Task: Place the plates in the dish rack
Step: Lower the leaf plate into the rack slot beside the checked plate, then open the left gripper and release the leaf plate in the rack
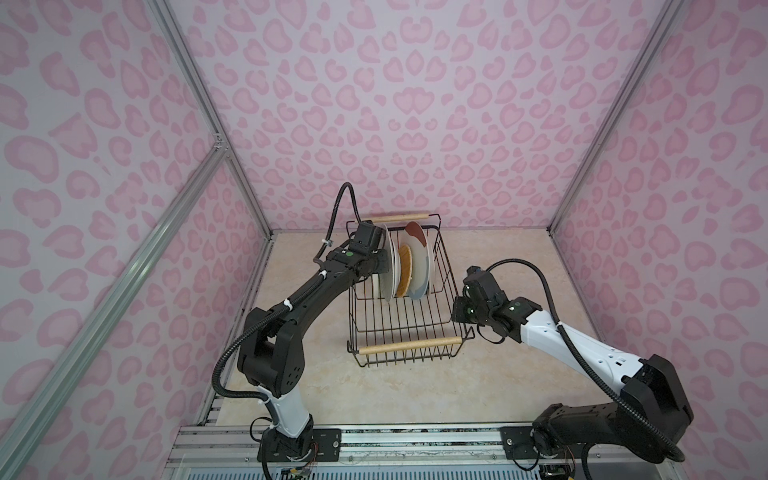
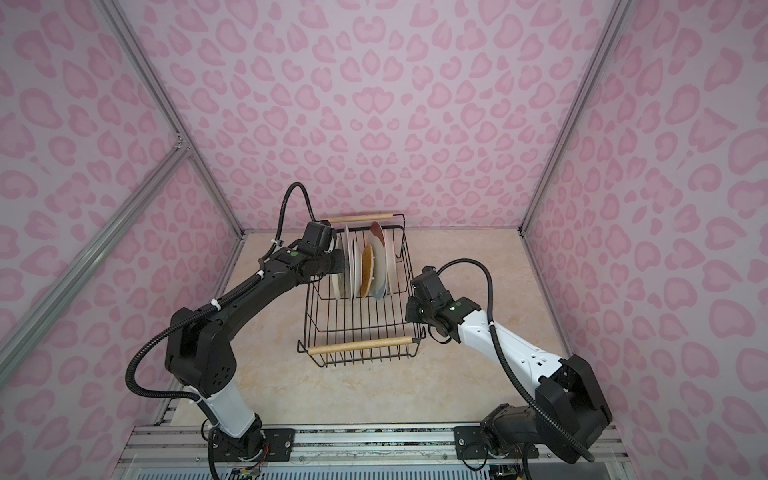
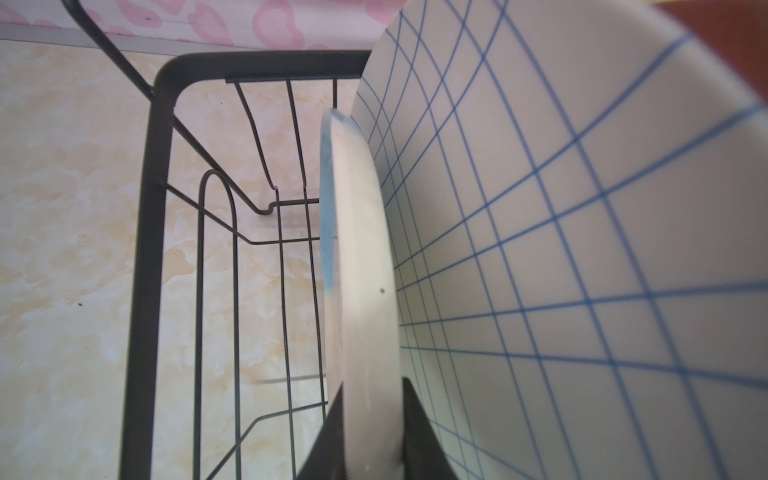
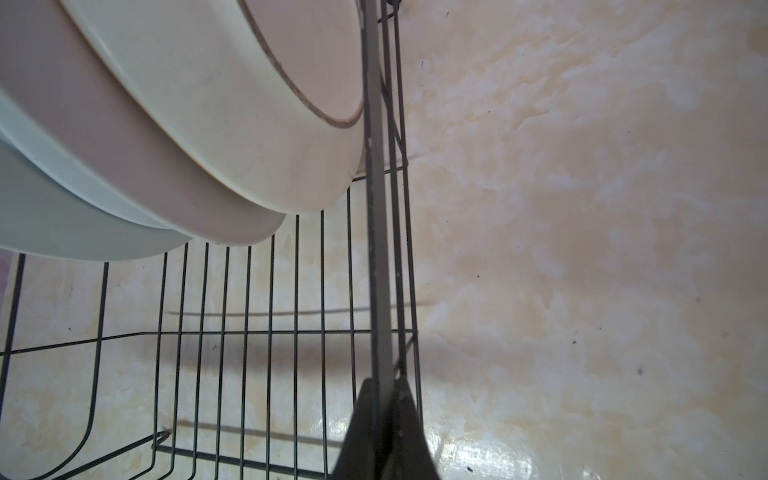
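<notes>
Several plates [image 1: 415, 266] are standing on edge at the twelve-o'clock end of the rack [image 1: 409, 345], which is sitting on a marbled beige table [image 1: 519, 374] walled in pink leopard print [image 1: 415, 104]. From nine o'clock, the left gripper [image 3: 372, 384] is pinching a cream plate [image 3: 361, 249]. The right gripper [image 4: 384, 384] is clamping the rack's three-o'clock rim.

Dish rack [image 1: 405, 322]: black wire, with pale wood handles [image 1: 409, 345]. Blue-edged plate [image 3: 361, 270]: cream, blue wash along the rim. Gridded plate [image 3: 582, 249]: off-white, thin blue grid lines. Woven-look plate [image 1: 404, 272]: orange-yellow. Colour-blocked plate [image 1: 419, 266]: rust brown, cream and pale blue patches. Outermost plate [image 4: 232, 137]: cream back, brown speckled ring. Tabletop [image 1: 415, 395]: beige marble pattern. Walls [image 1: 415, 104]: lilac, pink leopard blotches. Left arm [image 1: 286, 320] and right arm [image 1: 582, 349]: black and white.
</notes>
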